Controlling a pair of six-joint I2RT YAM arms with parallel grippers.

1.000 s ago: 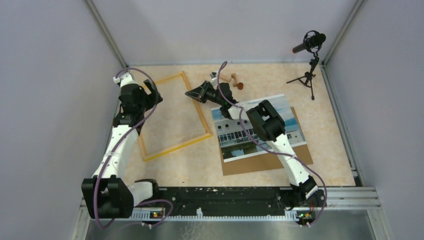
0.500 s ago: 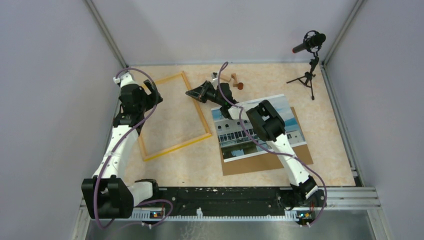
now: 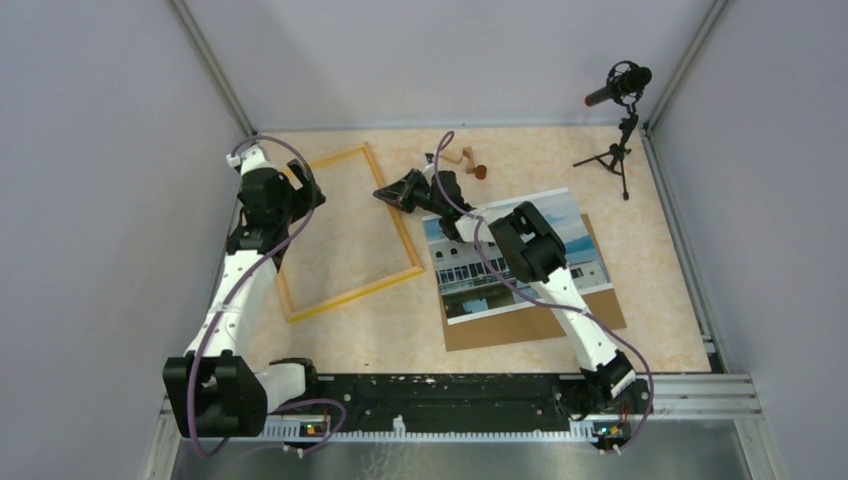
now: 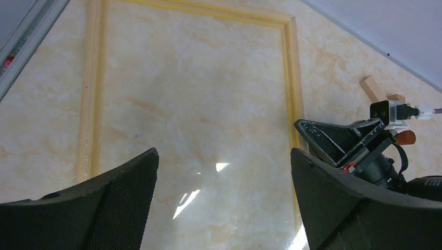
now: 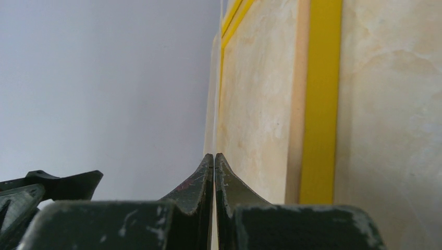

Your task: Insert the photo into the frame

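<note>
The yellow-orange frame [image 3: 345, 232] lies flat at the left of the table, and glare inside it in the left wrist view [image 4: 289, 78] suggests a clear sheet. The photo [image 3: 470, 285], a white building under blue sky, lies right of the frame on a brown backing board [image 3: 530, 325]. My left gripper [image 4: 224, 198] hovers open and empty over the frame's inside. My right gripper [image 3: 381, 192] is turned on its side at the frame's right bar [image 5: 320, 99]. Its fingers [image 5: 203, 172] are pressed together on a thin pale edge, seemingly the clear sheet.
A microphone on a small tripod [image 3: 620, 120] stands at the far right. Small wooden pieces [image 3: 468, 160] lie at the far middle behind the right wrist. Grey walls close in the table on three sides.
My right gripper has shifted very slightly at the frame's right bar. The left arm, photo and frame have not visibly moved.
</note>
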